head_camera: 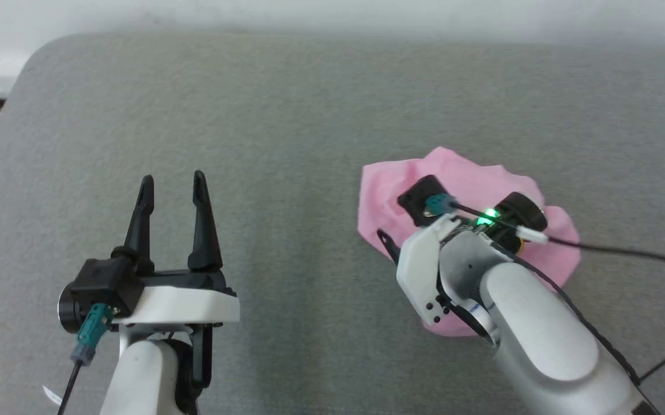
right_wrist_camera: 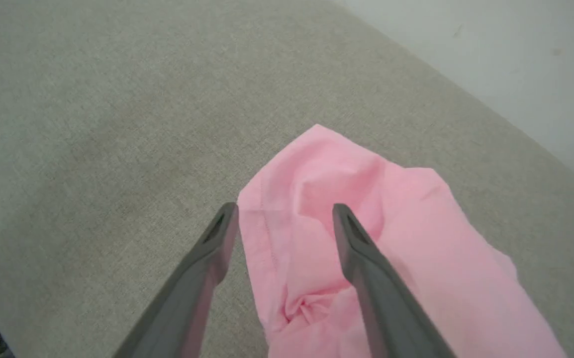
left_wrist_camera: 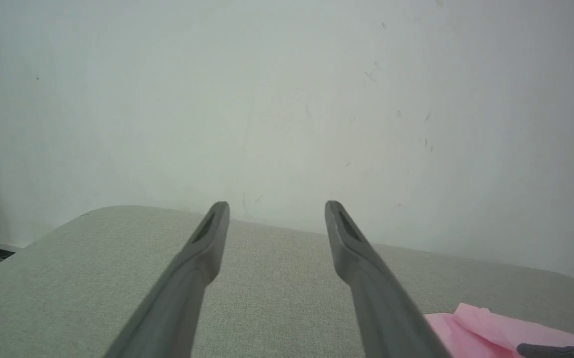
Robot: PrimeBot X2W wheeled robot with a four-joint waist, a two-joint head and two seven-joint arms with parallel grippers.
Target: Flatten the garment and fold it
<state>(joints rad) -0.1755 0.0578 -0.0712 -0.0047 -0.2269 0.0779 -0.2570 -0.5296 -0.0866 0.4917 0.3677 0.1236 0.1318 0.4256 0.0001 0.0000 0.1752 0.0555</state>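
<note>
The crumpled light pink thin-fabric garment (head_camera: 471,178) lies at 4 o'clock on the grey woven surface (head_camera: 309,115). The right gripper (right_wrist_camera: 284,211) straddles its edge, fingers spread wide. The left gripper (head_camera: 173,180), at 7 o'clock, is also spread wide and empty.

The pink garment (head_camera: 471,190) lies crumpled, apparently bunched, on the right of the grey surface.

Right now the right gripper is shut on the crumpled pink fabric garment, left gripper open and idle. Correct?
No. The right gripper is open, not shut: the right wrist view shows its jaws apart over the crumpled pink fabric garment. The left gripper is open and idle.
</note>
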